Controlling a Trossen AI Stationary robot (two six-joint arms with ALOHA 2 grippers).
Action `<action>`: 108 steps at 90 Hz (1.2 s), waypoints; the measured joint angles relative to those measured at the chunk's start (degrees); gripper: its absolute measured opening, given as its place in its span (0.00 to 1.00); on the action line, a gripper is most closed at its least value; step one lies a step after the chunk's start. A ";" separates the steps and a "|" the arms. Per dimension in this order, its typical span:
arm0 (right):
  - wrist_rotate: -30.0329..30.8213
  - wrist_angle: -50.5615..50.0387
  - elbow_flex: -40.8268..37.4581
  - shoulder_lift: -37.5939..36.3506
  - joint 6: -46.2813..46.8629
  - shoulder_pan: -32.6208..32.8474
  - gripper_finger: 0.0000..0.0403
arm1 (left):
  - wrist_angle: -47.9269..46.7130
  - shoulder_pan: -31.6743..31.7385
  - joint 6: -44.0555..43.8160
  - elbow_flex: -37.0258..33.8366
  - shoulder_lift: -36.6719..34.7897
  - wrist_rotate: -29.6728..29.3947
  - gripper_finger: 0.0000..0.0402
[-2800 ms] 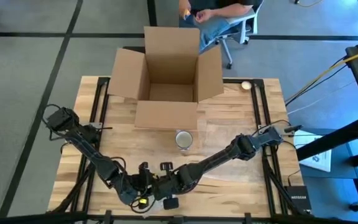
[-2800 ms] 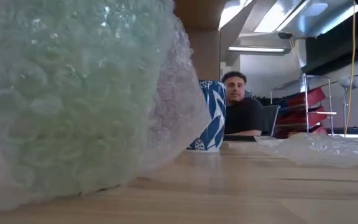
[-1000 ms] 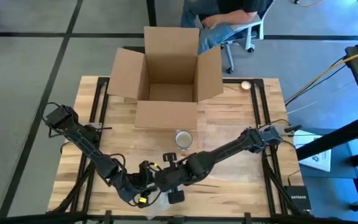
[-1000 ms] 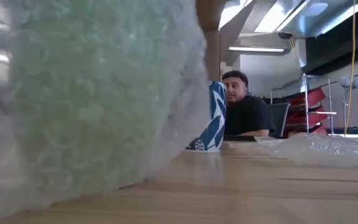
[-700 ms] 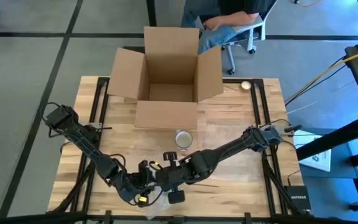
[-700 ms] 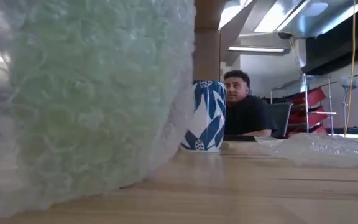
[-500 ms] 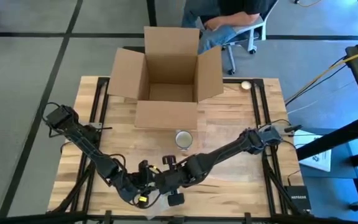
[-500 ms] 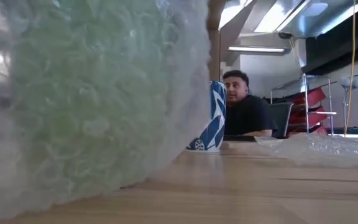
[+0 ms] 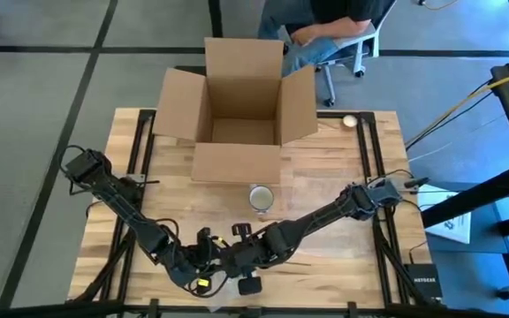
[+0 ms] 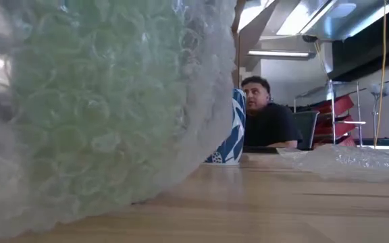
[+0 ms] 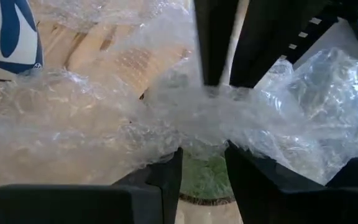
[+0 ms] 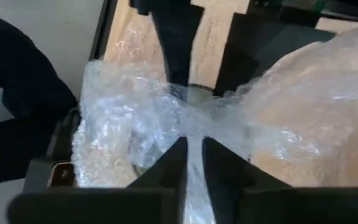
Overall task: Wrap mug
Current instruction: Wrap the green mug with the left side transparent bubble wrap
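We had the left claw [image 11: 204, 163] open and the right claw [image 12: 194, 155] pinched nearly shut on the bubble wrap [image 11: 92, 118]; next, we judged, go on wrapping it round the green mug [image 9: 261, 197].

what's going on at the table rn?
Both arms meet at the table's near edge, the left gripper open and the right gripper pinching a sheet of bubble wrap. The blue-patterned mug stands bare, unwrapped, in front of the open cardboard box. A person sits beyond the table.

light: even, bright ceiling fixtures | blur: bubble wrap [image 10: 93, 108] (close foreground) | shadows: soft
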 joint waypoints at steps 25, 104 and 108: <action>1.01 -0.24 0.43 -4.02 -3.53 -1.04 0.41 | -0.16 0.00 0.26 0.02 0.00 0.00 0.26; 13.19 -0.06 -5.30 -4.12 2.81 4.92 0.21 | -1.23 0.02 0.07 0.02 -0.02 0.44 0.26; 12.69 2.56 -6.78 -4.05 1.74 4.58 0.14 | -1.22 0.02 0.07 0.02 -0.02 0.44 0.26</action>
